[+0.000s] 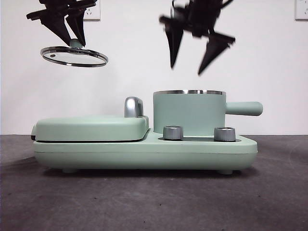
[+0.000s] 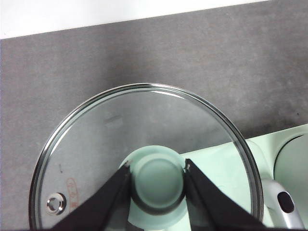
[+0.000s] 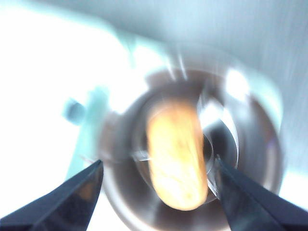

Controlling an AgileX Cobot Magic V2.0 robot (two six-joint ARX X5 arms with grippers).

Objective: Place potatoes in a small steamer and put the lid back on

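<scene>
Two grippers aloft, left gripper [image 2: 156,185] clamping lid [image 2: 144,159] by knob, right gripper [image 3: 156,192] spread empty above potato [image 3: 175,156] inside steamer [image 1: 189,111].

Lab bench: bare wall [image 1: 269,57], grey tabletop [image 1: 144,202]

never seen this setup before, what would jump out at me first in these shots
The glass lid hangs in mid-air, high above the flat grill cover, pinched by its green knob in the left gripper. The right gripper, jaws spread wide and empty, hovers blurred over the open small steamer. Its wrist view looks down on the orange-brown potato lying inside the pot.
</scene>
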